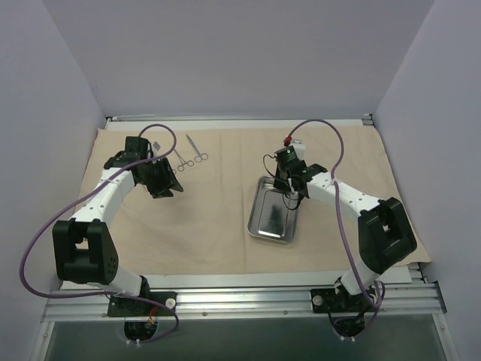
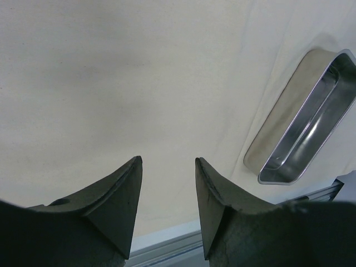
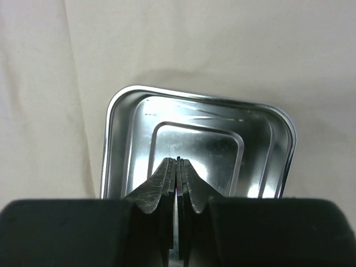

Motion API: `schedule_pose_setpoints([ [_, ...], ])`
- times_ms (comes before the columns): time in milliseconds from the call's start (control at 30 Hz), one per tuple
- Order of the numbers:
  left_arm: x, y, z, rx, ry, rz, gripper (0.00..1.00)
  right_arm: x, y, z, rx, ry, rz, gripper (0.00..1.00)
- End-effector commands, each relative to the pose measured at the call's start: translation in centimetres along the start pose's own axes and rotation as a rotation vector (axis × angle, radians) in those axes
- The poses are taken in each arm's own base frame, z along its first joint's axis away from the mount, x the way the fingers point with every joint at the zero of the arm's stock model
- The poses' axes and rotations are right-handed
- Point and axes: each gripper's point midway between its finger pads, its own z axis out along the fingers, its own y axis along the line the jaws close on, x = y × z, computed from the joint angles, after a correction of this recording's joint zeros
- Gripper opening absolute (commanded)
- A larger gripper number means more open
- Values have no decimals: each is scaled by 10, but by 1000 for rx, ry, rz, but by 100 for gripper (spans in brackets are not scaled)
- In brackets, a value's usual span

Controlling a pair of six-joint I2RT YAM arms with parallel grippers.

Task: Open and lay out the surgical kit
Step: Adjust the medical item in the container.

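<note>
The tray [image 1: 274, 213] lies directly beneath the right gripper [image 3: 178, 164], on the spread cloth wrap [image 1: 214, 226]. The instruments [image 1: 192, 155] lie on the cloth just beyond the left gripper [image 1: 162, 185].

Matt, softly creased fabric is being shown across the beige cloth wrap [image 1: 218, 226]; light is being thrown back off the smooth, glossy steel tray [image 3: 194, 144]; the thin instruments [image 1: 192, 156] are being seen as bright metal; the right gripper [image 3: 177, 160] fingers [image 3: 161, 186] are being shown matt black, scuffed

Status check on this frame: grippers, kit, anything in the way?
Left gripper open, empty, over the cloth wrap. Right gripper shut, above the steel tray. Wrap spread flat, instruments lying far left on it. Nothing blocking.
</note>
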Motion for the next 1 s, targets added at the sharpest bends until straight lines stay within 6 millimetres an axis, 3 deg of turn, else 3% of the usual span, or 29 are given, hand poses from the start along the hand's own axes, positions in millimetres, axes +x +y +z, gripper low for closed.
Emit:
schedule_pose_setpoints([
  [0,-14,-16,-5,47,-42,32,52,7,-10,21,55,42,-37,1],
  [200,-16,-19,-9,53,-51,39,52,2,-16,49,85,47,-34,1],
  [600,-18,-19,-9,47,-47,37,52,-7,-35,66,115,37,-35,0],
  [967,-23,-23,-8,52,-53,35,52,6,-51,84,142,71,-32,0],
])
